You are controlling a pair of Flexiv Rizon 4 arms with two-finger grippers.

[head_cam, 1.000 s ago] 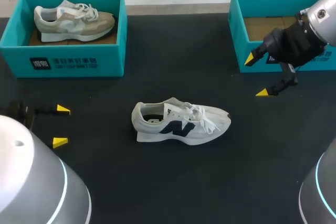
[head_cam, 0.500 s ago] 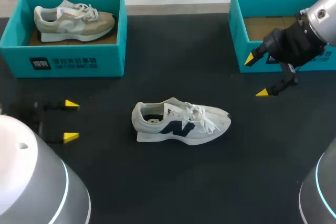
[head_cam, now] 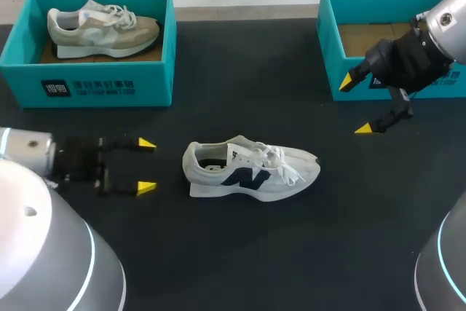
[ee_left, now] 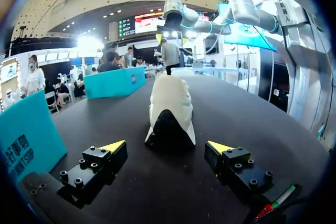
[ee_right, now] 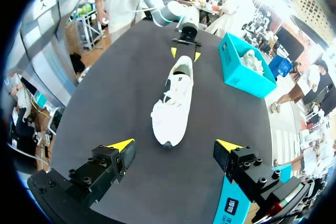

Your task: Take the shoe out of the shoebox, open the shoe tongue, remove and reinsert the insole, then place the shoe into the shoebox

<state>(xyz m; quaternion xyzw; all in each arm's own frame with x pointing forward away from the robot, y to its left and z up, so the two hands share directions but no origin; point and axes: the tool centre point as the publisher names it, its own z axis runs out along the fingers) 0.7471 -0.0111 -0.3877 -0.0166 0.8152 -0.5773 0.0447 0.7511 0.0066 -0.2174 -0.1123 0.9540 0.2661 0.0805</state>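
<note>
The white shoe (head_cam: 251,170) is sitting upright on the table, outside the right shoebox (head_cam: 331,49), its heel facing the left gripper (head_cam: 145,165), which is hanging wide open and empty just beside it. The right gripper (head_cam: 354,105) (likewise spread, holding nothing) is hovering by the box. Opening the tongue is probably calling for the left to pin the heel squarely.

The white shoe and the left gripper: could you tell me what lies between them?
Nothing; only bare table separates the left gripper from the white shoe, as the head view shows.
</note>
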